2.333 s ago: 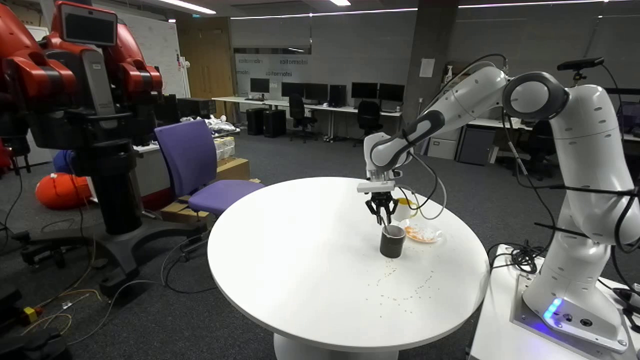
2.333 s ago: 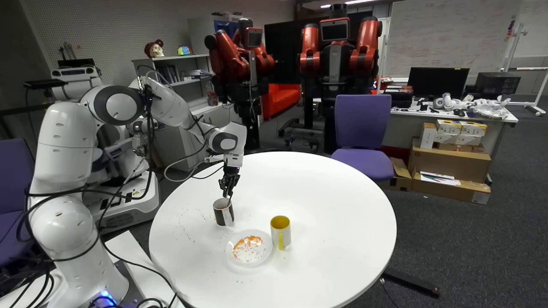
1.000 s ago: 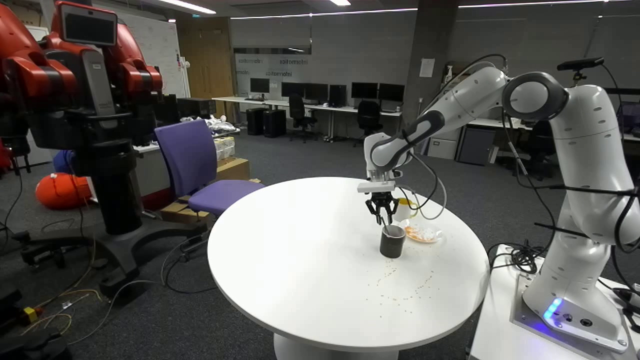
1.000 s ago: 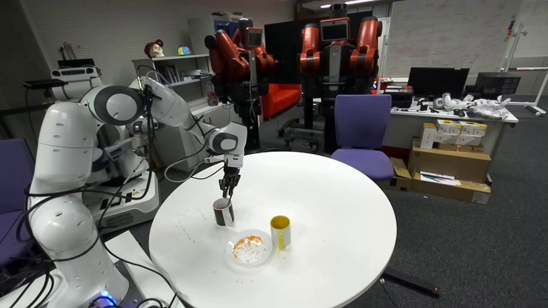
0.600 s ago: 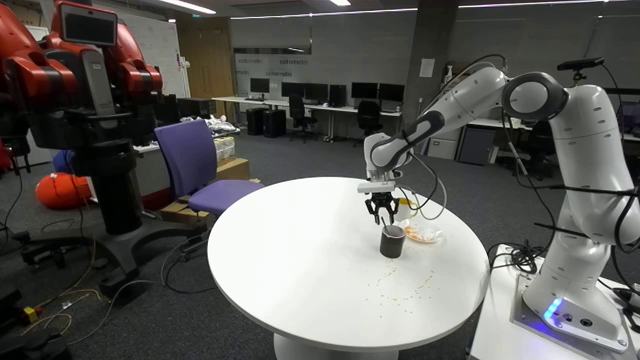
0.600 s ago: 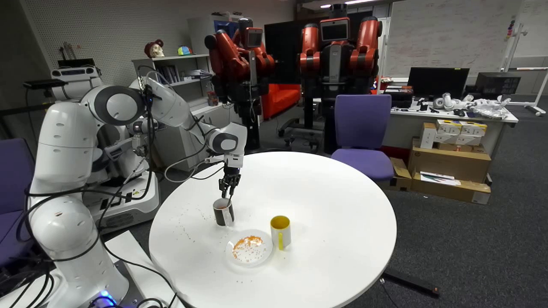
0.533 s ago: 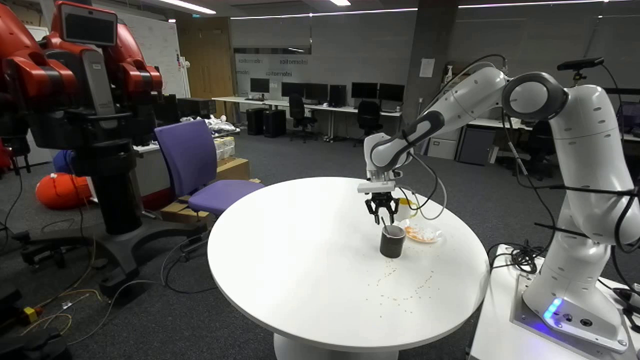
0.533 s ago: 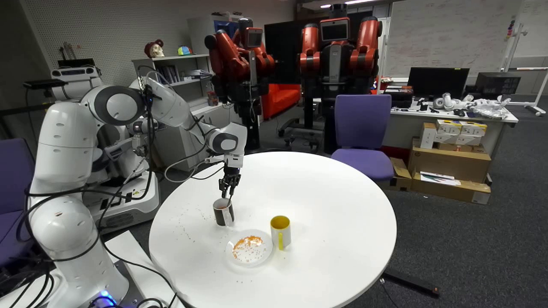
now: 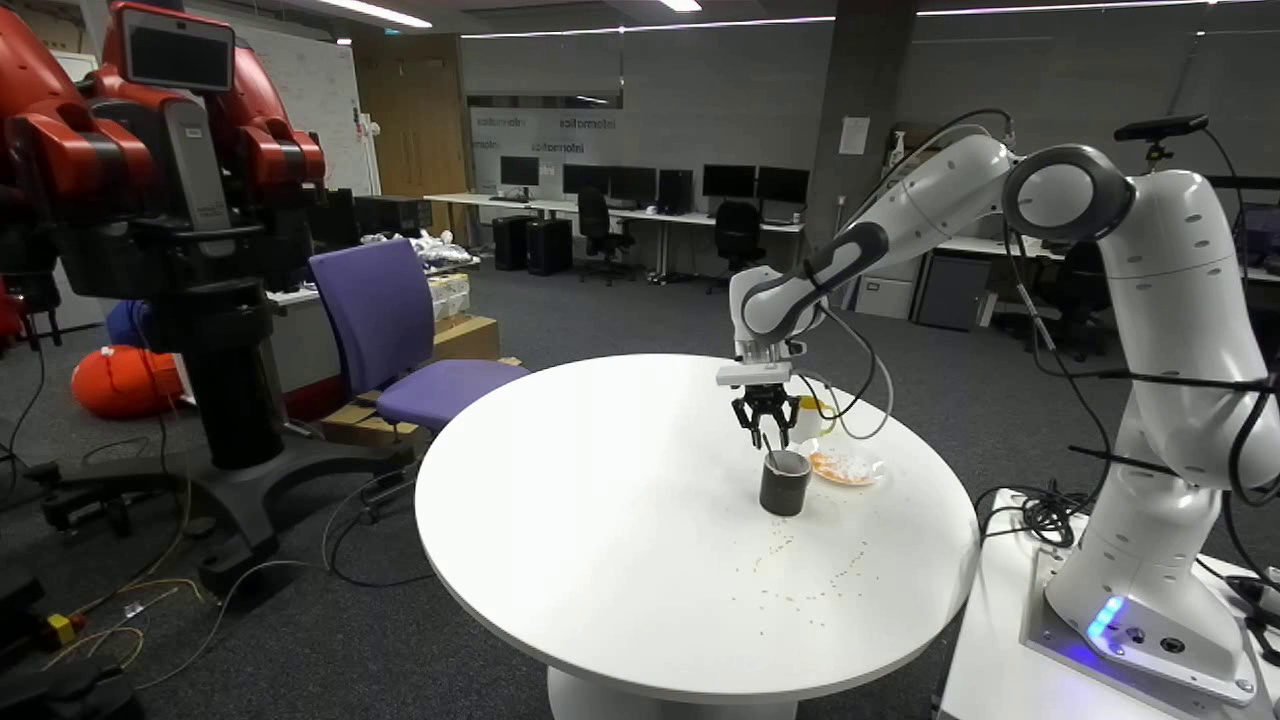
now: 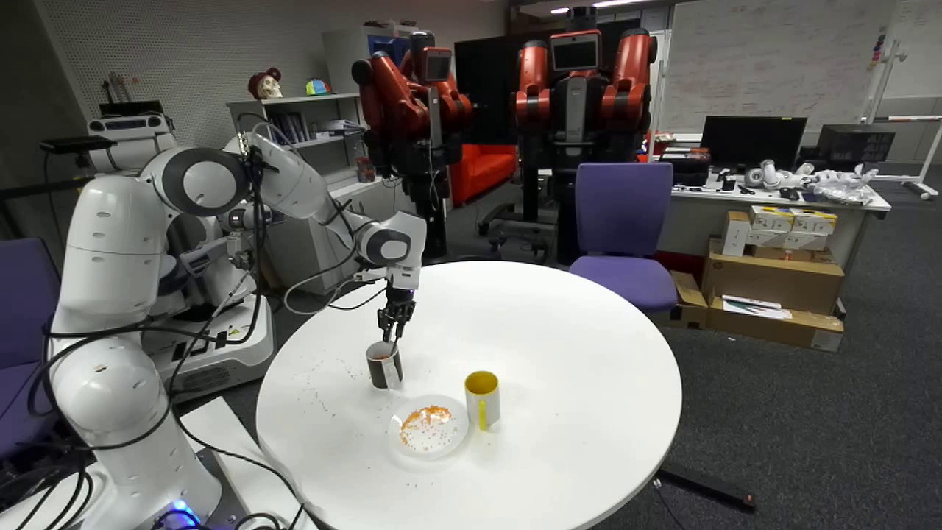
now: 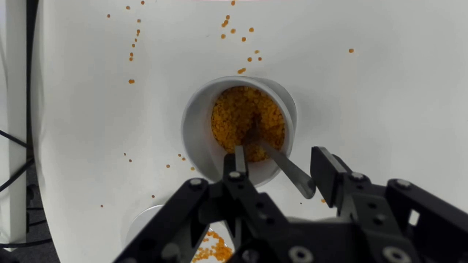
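On the table (image 9: 600, 500), toward the edge by my base (image 9: 1150, 620), a spoon (image 11: 290, 170) leaned in a mug (image 9: 783, 488). My gripper (image 11: 278, 150) stood partway spread by its top, holding nothing. The spoon seemed light, hard and slippery, best pinched up high.

White arm (image 9: 1066, 195) arched forward, black gripper (image 11: 278, 162) pointing down; fingers (image 11: 324, 175) parted

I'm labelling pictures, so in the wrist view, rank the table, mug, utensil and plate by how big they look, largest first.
1. Table
2. Mug
3. Utensil, judging its visible part
Unranked: Plate; the gripper covers some and the frame crops it.
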### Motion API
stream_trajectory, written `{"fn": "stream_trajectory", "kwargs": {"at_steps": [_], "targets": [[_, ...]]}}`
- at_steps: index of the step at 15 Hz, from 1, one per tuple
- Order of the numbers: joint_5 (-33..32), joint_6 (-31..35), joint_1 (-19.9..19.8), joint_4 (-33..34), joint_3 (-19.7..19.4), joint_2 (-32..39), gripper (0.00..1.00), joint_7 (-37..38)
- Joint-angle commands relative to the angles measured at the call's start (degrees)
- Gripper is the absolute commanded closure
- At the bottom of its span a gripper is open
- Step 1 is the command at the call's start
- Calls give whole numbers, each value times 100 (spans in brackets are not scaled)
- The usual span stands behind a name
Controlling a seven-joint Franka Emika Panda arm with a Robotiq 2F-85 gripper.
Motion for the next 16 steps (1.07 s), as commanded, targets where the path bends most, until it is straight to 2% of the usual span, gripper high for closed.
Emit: {"fn": "stream_trajectory", "kwargs": {"at_steps": [1, 4, 5, 6, 7, 10, 16], "targets": [[-46, 209, -80, -173, -23, -139, 47, -148], [-36, 210, -100, -182, -34, -151, 50, -154], [-14, 209, -116, -180, -25, -147, 60, -168], [-5, 203, -126, -172, -17, -140, 74, -182], [4, 201, -134, -166, -10, -136, 77, -205], [3, 183, -134, -150, -3, -133, 99, -256], [56, 75, -110, -208, 72, -281, 99, -520]]}}
